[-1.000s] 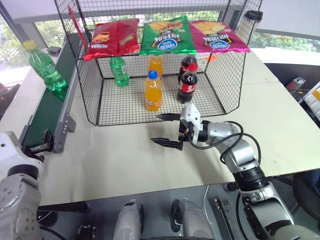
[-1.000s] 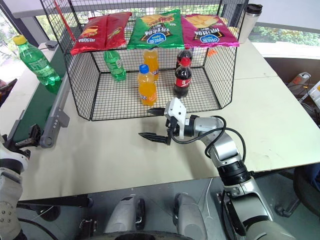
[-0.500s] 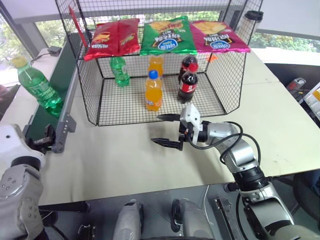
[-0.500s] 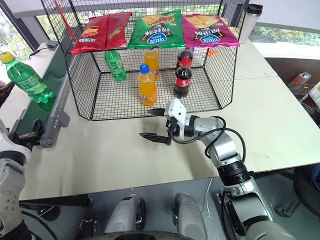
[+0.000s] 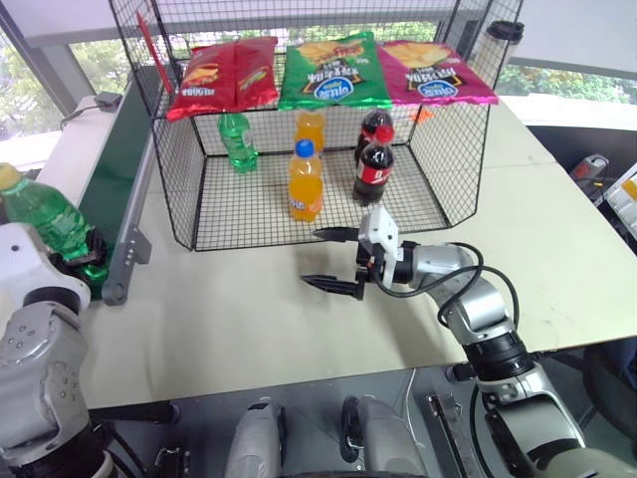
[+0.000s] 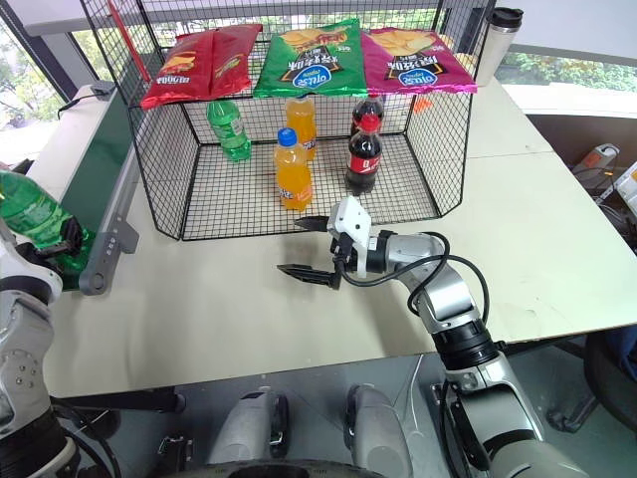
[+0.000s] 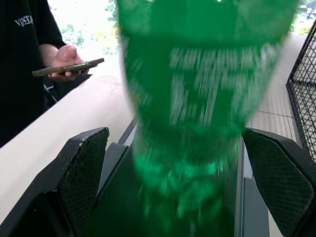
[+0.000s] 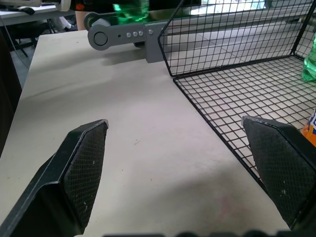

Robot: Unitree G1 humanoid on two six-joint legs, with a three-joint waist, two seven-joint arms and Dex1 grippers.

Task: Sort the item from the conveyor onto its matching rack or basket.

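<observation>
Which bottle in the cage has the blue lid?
The orange soda bottle at the front of the black wire-mesh cage. The cola bottles beside it have red caps, and the small green bottle at the back has a green one.

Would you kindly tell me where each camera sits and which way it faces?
Left eye and right eye views: on the head, looking forward and down at the table, the wire cage and the conveyor; both arms show, right claw open.
Left wrist view: on the left wrist, looking along the open left claw at the green bottle; a person's hand holds a phone beyond.
Right wrist view: on the right wrist, facing the cage floor and the conveyor's end.
Shared: the green bottle shows in all four views.
</observation>
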